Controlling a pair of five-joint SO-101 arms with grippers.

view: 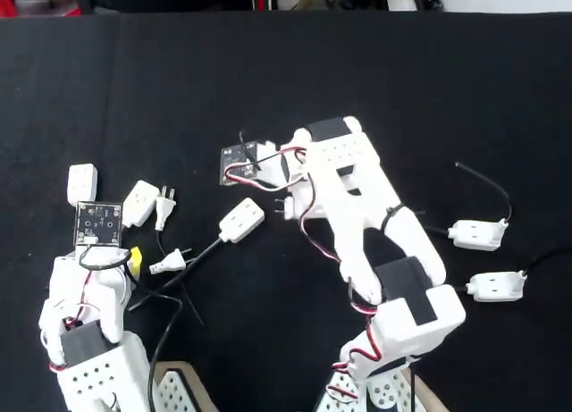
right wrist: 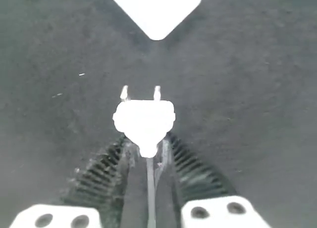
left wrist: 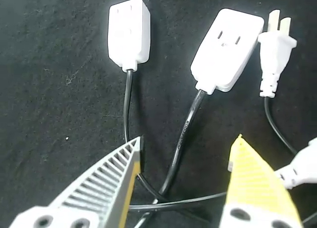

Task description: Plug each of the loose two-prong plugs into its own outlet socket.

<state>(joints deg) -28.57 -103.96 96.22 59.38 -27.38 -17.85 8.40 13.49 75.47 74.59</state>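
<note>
Nothing was plugged in yet. The right claw [right wrist: 146,141] was clamped on a plug [right wrist: 144,118], prongs facing a mid-tabletop socket [right wrist: 153,8]. The left claw [left wrist: 185,144] hung apart over sockets [left wrist: 129,32] near the left edge, beside loose plugs [view: 165,206].

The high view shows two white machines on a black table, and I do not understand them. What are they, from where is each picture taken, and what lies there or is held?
They are two small robot arms, a left arm and a right arm, each ending in a claw. The high view comes from a fixed camera looking down over the table. Each other picture comes from a camera on one arm's wrist, looking along its claw. White outlet sockets on black cords and two-prong plugs lie on the table. The left claw is open, near a first socket, a second socket and a loose plug. The right claw is shut on the held plug, whose prongs point toward a third socket.
</note>
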